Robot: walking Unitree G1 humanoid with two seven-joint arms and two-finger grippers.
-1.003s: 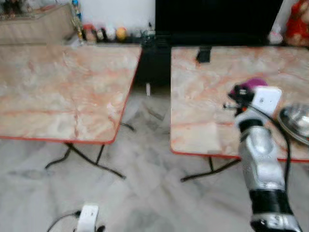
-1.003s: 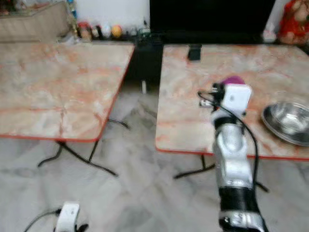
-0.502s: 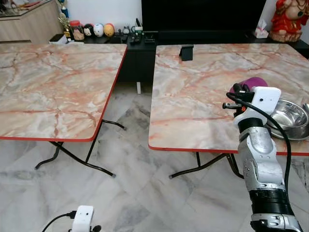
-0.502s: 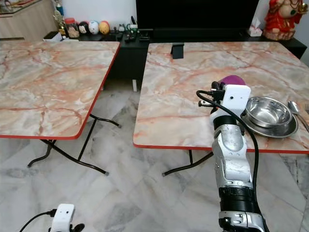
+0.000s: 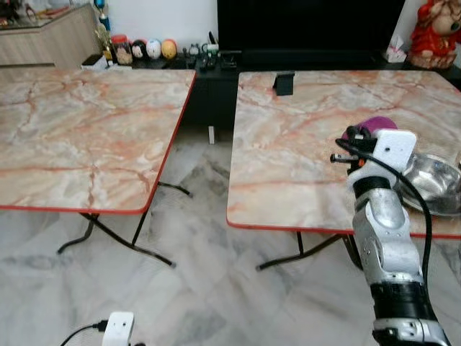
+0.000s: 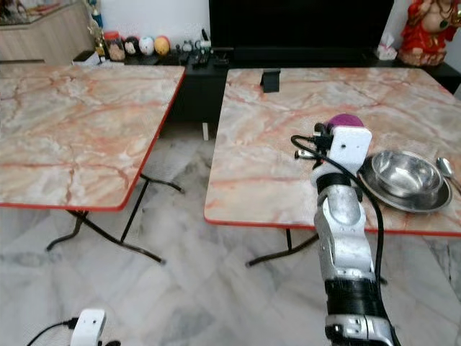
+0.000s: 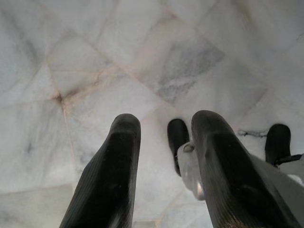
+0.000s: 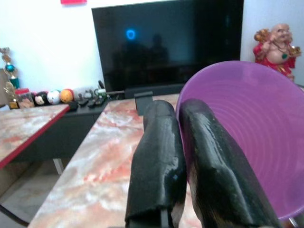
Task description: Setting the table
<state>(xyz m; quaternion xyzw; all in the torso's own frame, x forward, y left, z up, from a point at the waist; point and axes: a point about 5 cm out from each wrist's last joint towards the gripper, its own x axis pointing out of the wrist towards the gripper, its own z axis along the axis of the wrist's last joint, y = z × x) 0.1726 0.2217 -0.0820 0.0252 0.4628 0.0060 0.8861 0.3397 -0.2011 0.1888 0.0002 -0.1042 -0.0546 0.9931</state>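
Observation:
My right gripper (image 8: pixel 178 111) is shut on the rim of a purple bowl (image 8: pixel 247 142), one finger inside and one outside. From the head, the purple bowl (image 5: pixel 378 124) shows just past my raised right wrist (image 5: pixel 392 148), above the right marble table (image 6: pixel 274 158). A steel bowl (image 6: pixel 403 173) sits on a steel plate (image 6: pixel 410 204) at that table's near right, with a spoon (image 6: pixel 445 167) beside it. My left gripper (image 7: pixel 164 128) hangs open over the marble floor.
A second marble table (image 6: pixel 72 130) stands to the left, with a floor gap between the two. A small black stand (image 6: pixel 271 79) sits at the right table's far edge. Behind are a dark TV (image 6: pixel 302 25), a red statue (image 6: pixel 425 32) and small ornaments (image 6: pixel 137 47).
The whole picture has shifted and sharpened, so the camera has moved. My right gripper still holds the purple bowl above the right table.

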